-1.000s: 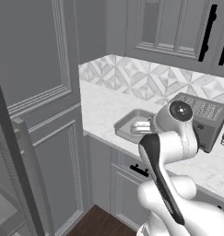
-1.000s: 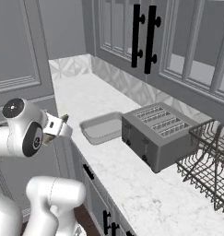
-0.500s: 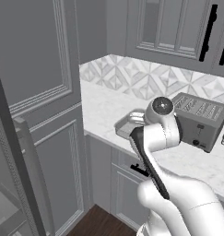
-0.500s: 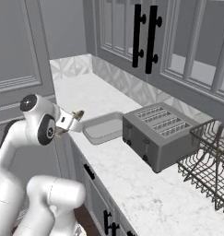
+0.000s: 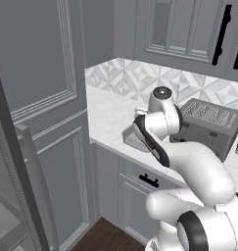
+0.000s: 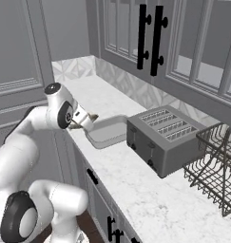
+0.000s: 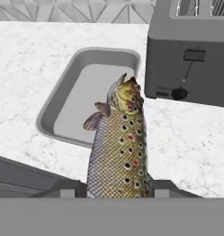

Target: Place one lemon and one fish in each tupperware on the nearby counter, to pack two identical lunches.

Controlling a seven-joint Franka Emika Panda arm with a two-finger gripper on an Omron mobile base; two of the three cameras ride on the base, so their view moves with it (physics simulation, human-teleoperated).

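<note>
1. Speckled brown-gold scales mark the stubby spotted fish [image 7: 118,147], clamped between the two dark finger tips of the white arm's two-finger gripper [image 7: 115,188], jaws drawn narrow on its body; head pointing toward 12 o'clock in the hand view. The gripper [image 6: 88,118] hangs at the counter's front edge in the right base view.
2. Change: over the last second the arm has swung forward from beside the cabinet front to the counter edge, bringing the fish close to the tray. Judged meaning: carrying is nearly complete; lowering and release remain.
3. Just beyond, at 11 o'clock of the fish's head, lies the shallow light-grey rectangular plastic tupperware [image 7: 58,103], lidless and with nothing in it, on the white marble-look counter [image 7: 30,60].
4. At 2 o'clock stands a grey slotted toaster [image 7: 191,60]; further right in the right base view, a dark wire basket [image 6: 216,166].
5. Count visible: one fish, one tupperware, one toaster, one basket.
</note>
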